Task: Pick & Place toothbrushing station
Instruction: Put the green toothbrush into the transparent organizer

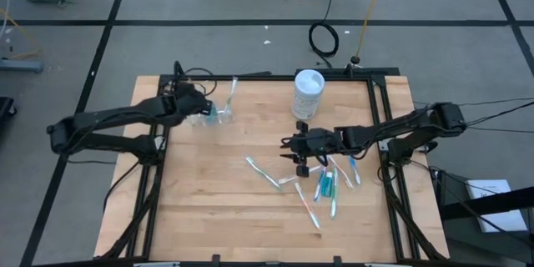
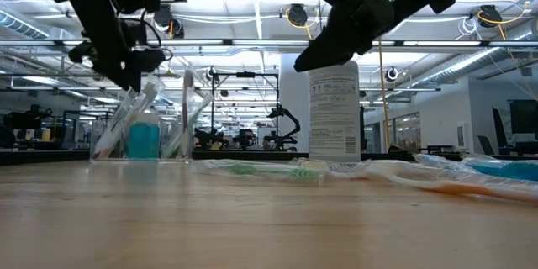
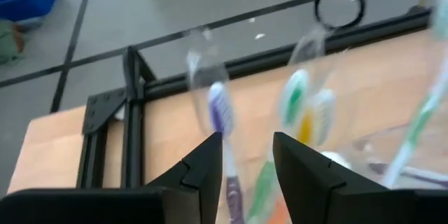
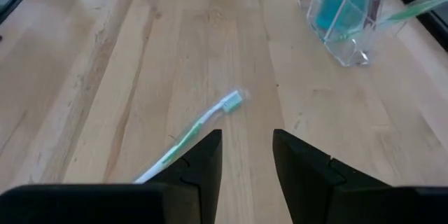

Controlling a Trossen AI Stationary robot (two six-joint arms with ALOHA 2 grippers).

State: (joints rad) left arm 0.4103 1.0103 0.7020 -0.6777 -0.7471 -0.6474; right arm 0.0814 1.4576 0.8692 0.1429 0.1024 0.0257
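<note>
Left gripper (image 1: 210, 110) moving over the clear cup (image 1: 219, 113) near the bench's (image 1: 209, 217) back left corner, fingers (image 3: 203, 164) parted, clasping nothing, brush heads poking up between and past them. In the cup: a blue tube (image 2: 144, 139) and several toothbrushes (image 3: 221, 112) leaning against the wall, one sticking out over the rim toward the back. Right gripper (image 1: 300, 157) hovering above the bench just right of centre, fingers (image 4: 199, 155) spread and empty, aimed at a green-striped toothbrush (image 4: 192, 134) lying flat on the wood. More loose brushes (image 1: 321, 188) scattered under and beside that arm, pale handles with green, blue and orange accents, some crossing each other, one pair (image 1: 265, 173) stretching toward the bench centre. White container (image 1: 308, 93) standing upright at the back edge, behind the right gripper, well apart from the cup. From the low camera, both grippers clear of the bench surface.
</note>
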